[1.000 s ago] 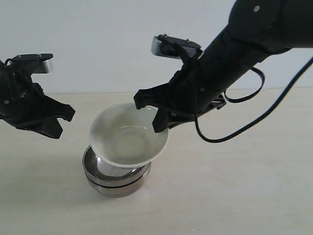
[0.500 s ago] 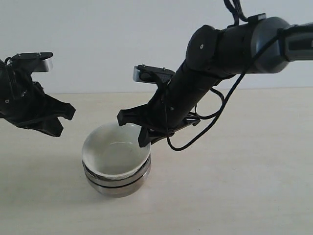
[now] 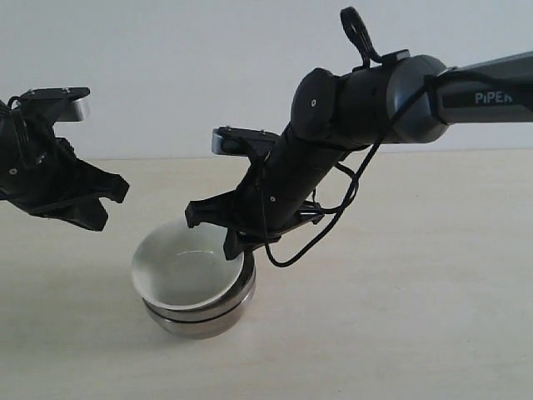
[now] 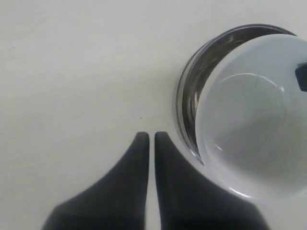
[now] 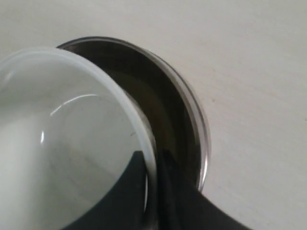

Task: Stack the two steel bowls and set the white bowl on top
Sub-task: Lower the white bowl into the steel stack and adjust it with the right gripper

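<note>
Exterior view shows two shiny round steel bowls [image 3: 202,315] nested one in the other on the pale beige tabletop [image 3: 416,300], with a dark seam between their rims. A glossy white round bowl [image 3: 185,268] sits in the upper steel bowl. It is shifted toward the left side and slightly tilted, so its rim hangs over the steel rim there. The right gripper [image 3: 212,233] reaches down from the right, and its jaws are clamped on the white bowl's near right rim. In the right wrist view one black finger [image 5: 136,189] lies inside the white wall and the other is outside it, above the steel bowl. The left gripper [image 3: 112,207] hangs in the air to the left, apart from the bowls. In the left wrist view its jaws are together with nothing between them.
</note>
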